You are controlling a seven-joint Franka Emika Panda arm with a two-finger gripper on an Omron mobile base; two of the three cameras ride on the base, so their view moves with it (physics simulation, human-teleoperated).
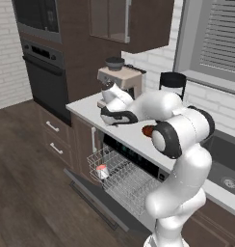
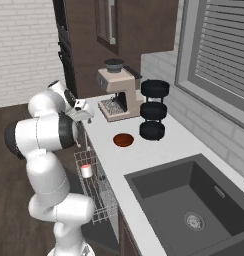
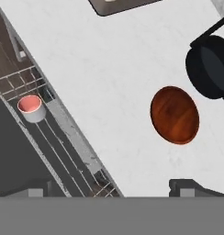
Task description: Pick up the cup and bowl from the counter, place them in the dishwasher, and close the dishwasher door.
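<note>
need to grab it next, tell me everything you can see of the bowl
The bowl is a shallow, round, dark red-brown dish with a wood-like sheen and a low rim. It looks empty and sits upright and flat on the white counter, out in the open, apart from the black tiered stand behind it and the coffee machine. Nothing touches it but the counter. The open gripper hangs above the counter, not around the bowl.

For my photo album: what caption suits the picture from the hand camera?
Open gripper above the counter: bowl waiting, cup already in the dishwasher rack.
</note>
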